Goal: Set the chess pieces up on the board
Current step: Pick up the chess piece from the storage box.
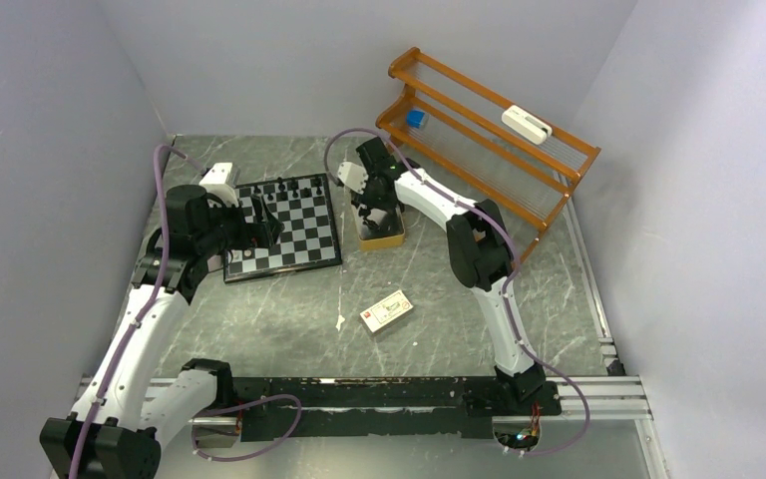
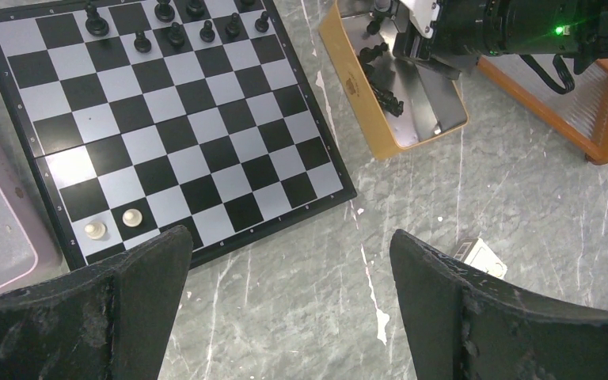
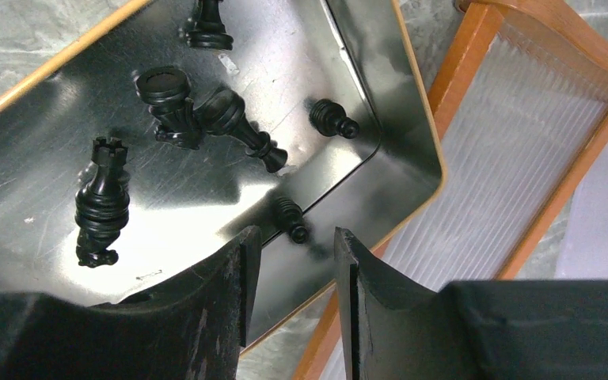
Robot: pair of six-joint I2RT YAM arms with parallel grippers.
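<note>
The board (image 1: 299,235) lies at the table's back left. In the left wrist view the board (image 2: 174,127) has several black chess pieces (image 2: 176,33) along its far rows and two pale ones (image 2: 132,217) near a front corner. My left gripper (image 2: 289,269) hangs open over the board and holds nothing. My right gripper (image 3: 294,237) is open a narrow gap inside the tan box (image 3: 412,134). A small black pawn (image 3: 290,219) lies just ahead of its tips, and several more black pieces (image 3: 103,198) lie on the box's shiny floor.
A wooden rack (image 1: 489,140) stands behind the tan box (image 1: 384,232), with a white item (image 1: 526,124) and a blue one (image 1: 416,118) on it. A small white card box (image 1: 386,310) lies mid-table. A grey tray (image 2: 0,222) sits beside the board.
</note>
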